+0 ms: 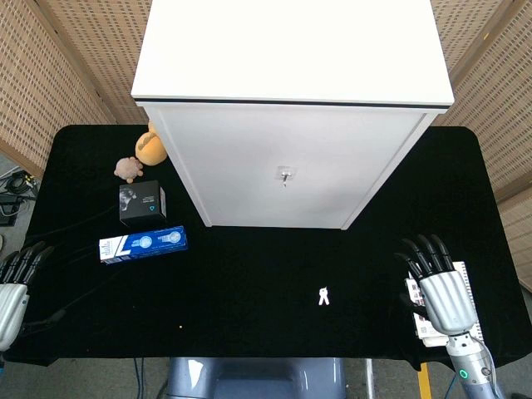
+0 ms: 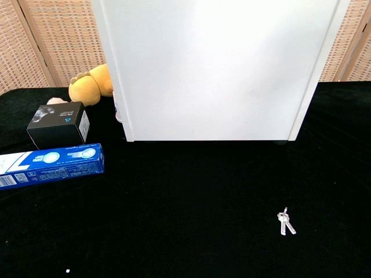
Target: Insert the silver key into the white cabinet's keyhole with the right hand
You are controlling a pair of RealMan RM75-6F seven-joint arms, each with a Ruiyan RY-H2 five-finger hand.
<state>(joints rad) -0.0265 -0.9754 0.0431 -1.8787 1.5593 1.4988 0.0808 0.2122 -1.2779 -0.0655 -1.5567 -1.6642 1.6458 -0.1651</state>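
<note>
The silver key (image 1: 323, 296) lies flat on the black table in front of the cabinet; the chest view shows the silver key (image 2: 285, 222) as a small bunch at lower right. The white cabinet (image 1: 291, 116) stands at the table's back, its keyhole (image 1: 285, 174) in the middle of the door front. My right hand (image 1: 439, 287) hovers over the table's right front, fingers spread and empty, well to the right of the key. My left hand (image 1: 15, 283) hovers at the far left edge, fingers apart, holding nothing. Neither hand shows in the chest view.
Left of the cabinet sit a blue toothpaste box (image 1: 143, 243), a black box (image 1: 142, 203), a yellow plush toy (image 1: 150, 147) and a small brown toy (image 1: 128, 169). A white card (image 1: 432, 316) lies under my right hand. Wicker screens stand behind.
</note>
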